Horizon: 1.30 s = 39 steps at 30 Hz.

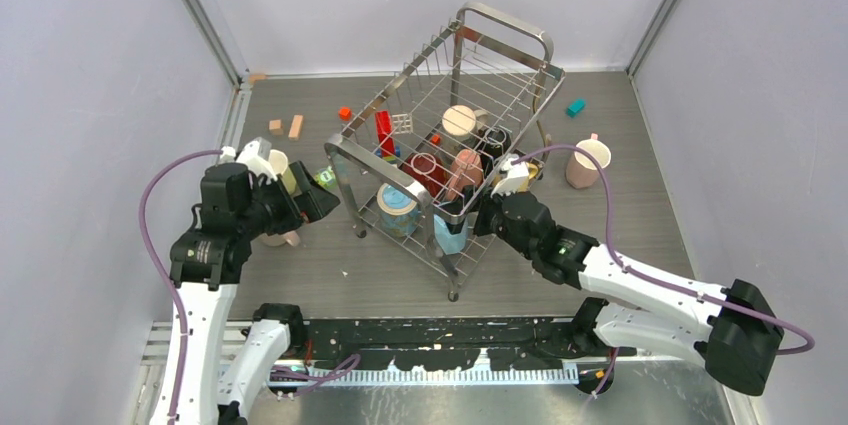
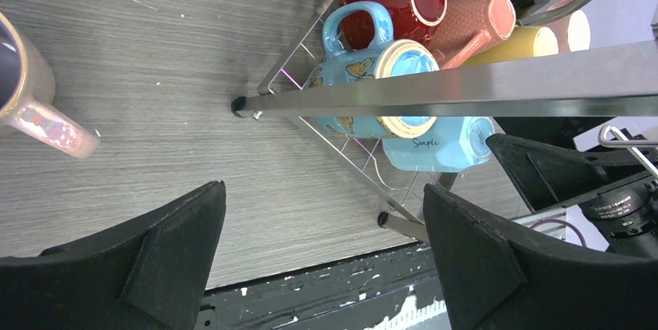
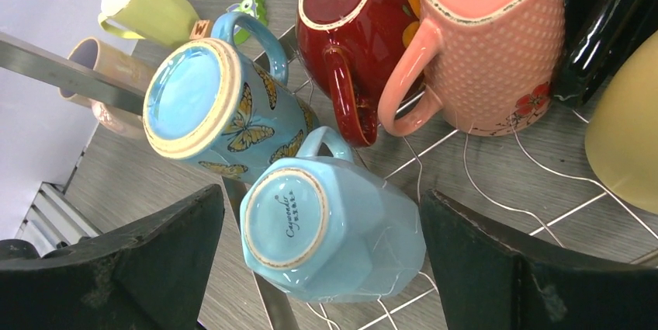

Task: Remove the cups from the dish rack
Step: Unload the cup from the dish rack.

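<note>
While mugs [image 1: 422, 170] crowd the rack [image 1: 352, 154]
My right claw [image 3: 320, 199] hangs spread over the pale blue mug [image 3: 334, 241], lined up to grip; left claw [image 2: 323, 192] spread, waiting.

Robotics lab test cell, enclosed by plain pale wall panels [image 1: 90, 55], framed by aluminium posts [image 1: 203, 20], two robot arms [image 1: 640, 285] mounted beside a grey wood-grain table [image 1: 320, 255].

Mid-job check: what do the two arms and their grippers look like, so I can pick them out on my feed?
The left arm and right arm have white links and black joint housings. A purple cable loops along each. The left gripper and right gripper each carry two broad, wedge-shaped matte black fingers; no markings show on them.
</note>
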{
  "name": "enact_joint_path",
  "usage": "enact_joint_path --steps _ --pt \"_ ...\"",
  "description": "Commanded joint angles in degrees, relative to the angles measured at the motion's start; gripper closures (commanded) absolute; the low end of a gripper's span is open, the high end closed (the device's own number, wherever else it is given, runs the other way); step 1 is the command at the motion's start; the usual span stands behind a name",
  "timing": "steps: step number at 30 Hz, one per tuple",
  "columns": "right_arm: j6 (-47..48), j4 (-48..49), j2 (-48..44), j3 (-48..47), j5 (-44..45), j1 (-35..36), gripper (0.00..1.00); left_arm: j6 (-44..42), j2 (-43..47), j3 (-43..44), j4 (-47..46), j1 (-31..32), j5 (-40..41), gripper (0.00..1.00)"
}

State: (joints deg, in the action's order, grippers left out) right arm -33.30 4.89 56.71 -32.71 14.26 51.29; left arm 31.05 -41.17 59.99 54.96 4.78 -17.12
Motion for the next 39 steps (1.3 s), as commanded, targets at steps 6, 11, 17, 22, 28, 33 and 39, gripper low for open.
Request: enact_joint_path --steps 6,11,17,22,28,33,39 --pt "3.89 4.68 2.03 2.27 0.78 2.29 0.00 -0.68 -0.75 0.21 -3.10 0.56 0.11 0.00" --pt "2.83 5.48 -1.74 4.71 1.65 2.39 0.00 -0.87 -0.97 -0.51 -3.56 0.68 0.29 0.00" --pt "2.91 5.94 -2.60 5.76 1.78 2.41 0.00 -0.98 -1.51 -0.58 -3.97 0.85 0.24 0.00" --pt "3.30 8.87 -0.80 6.17 1.24 2.40 0.00 -1.18 -1.94 -1.09 -4.28 1.13 0.47 0.00" --pt "4.12 11.36 1.79 5.56 0.86 2.41 0.00 -1.51 -2.34 -1.66 -4.67 1.33 0.78 0.00" --pt "4.21 13.22 4.60 5.62 1.26 2.63 0.01 -1.61 -2.49 -1.81 -4.77 1.29 0.94 0.00" --pt "4.51 12.70 4.07 6.36 4.28 2.68 0.04 -1.70 -2.43 -1.98 -4.82 1.31 0.79 0.00"
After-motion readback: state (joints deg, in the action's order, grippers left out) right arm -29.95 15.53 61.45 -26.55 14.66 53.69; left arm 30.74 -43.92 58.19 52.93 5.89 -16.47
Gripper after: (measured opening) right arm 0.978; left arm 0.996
